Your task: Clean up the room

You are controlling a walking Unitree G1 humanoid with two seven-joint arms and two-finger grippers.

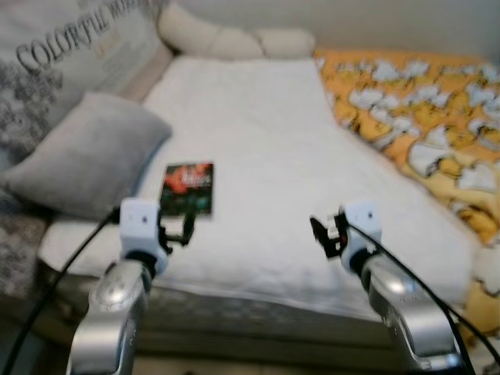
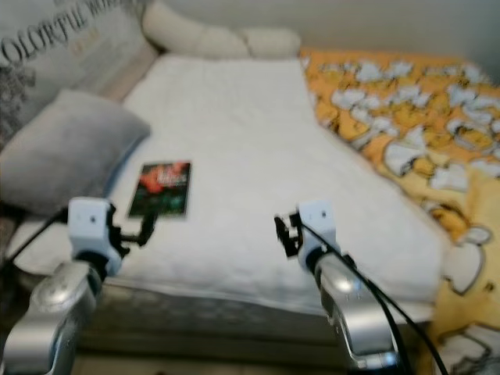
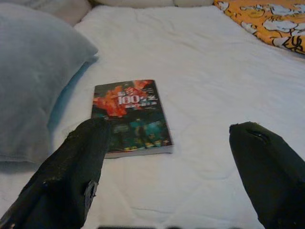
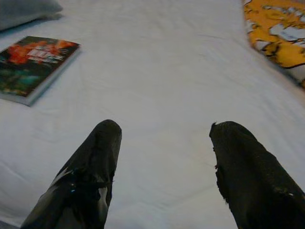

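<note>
While book [image 3: 129,117] lies just beyond left gripper [image 3: 167,157] | fingers spread | right gripper [image 4: 164,143] spread, apart from it

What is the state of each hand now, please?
Left hand: open, holding nothing, just short of the book.
Right hand: open, holding nothing, above the white sheet.

Glossy paper book [image 3: 131,117] on matt quilted cloth bedsheet [image 1: 266,156].
</note>
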